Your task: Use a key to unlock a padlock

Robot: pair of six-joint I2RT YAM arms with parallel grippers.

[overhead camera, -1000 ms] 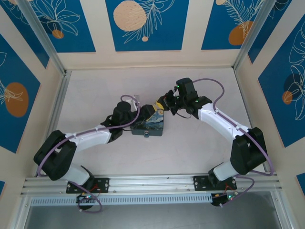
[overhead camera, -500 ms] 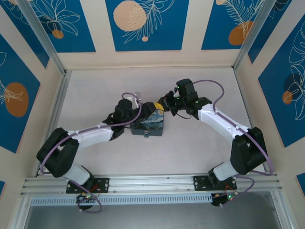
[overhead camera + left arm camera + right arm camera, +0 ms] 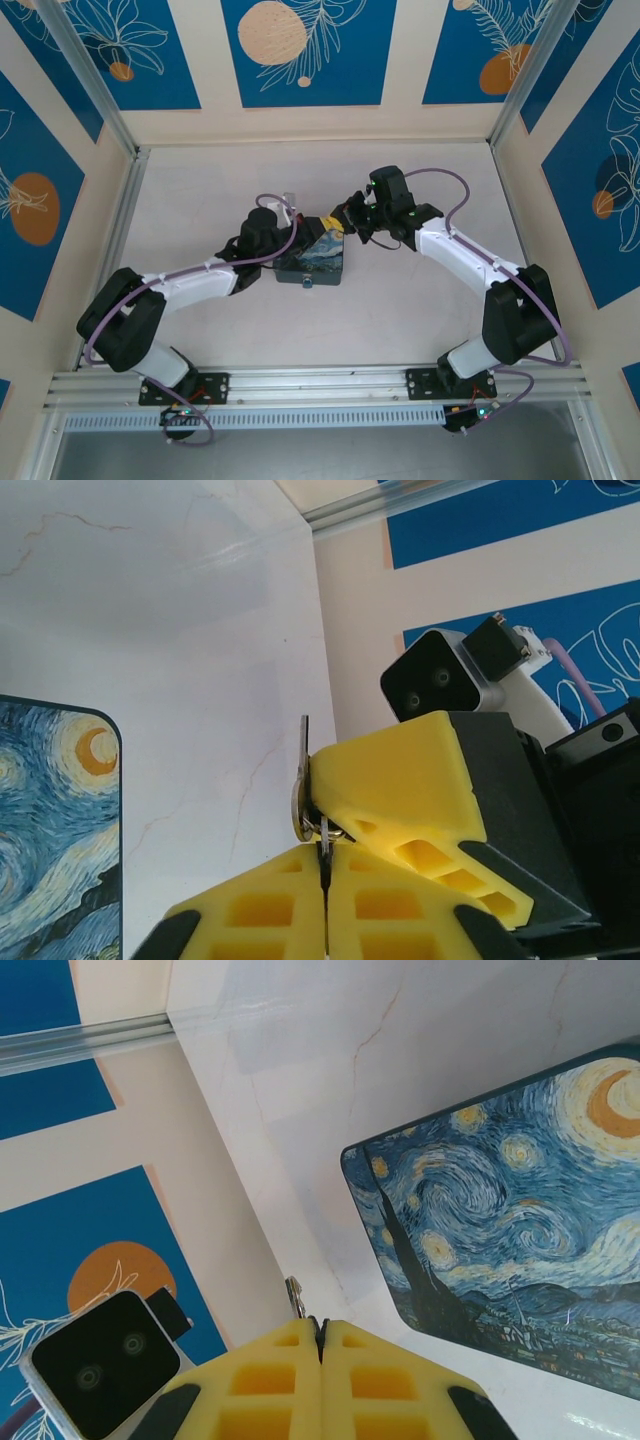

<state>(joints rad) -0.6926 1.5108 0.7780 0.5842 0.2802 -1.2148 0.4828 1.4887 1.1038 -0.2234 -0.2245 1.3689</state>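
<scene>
Yellow-tipped left end effector (image 3: 326,878) pinches the silver key (image 3: 323,848) while the right end effector (image 3: 320,1334) clamps it too.

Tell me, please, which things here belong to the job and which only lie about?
Belong: small metal piece pinched in the right gripper, key or padlock unclear; left gripper, shut on it.
Lying about: night-sky box, on the table.
</scene>
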